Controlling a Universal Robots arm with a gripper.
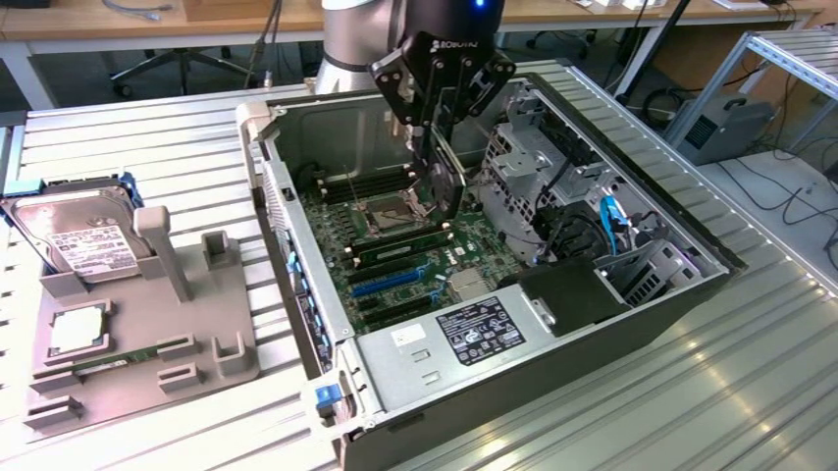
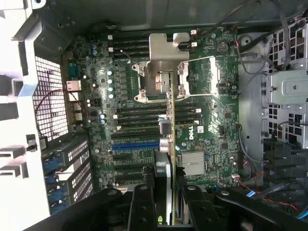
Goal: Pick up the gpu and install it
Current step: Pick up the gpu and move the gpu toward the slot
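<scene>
Gripper (image 1: 442,116) pinching gpu (image 1: 450,182), card hanging upright over CPU socket (image 1: 392,211). Blue expansion slot (image 1: 389,285) at 7 o'clock from card, exterior view. Judgement: square connector edge to slot, bracket toward rear openings, press evenly.

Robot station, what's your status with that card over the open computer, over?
Gripper shut on the gpu, held edge-down. It hangs over the motherboard, not seated in a slot. Drive cage close alongside.

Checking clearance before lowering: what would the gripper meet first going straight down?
The gripper holds the gpu, which would land first on the motherboard, seemingly by the CPU socket; depth is unclear.
</scene>
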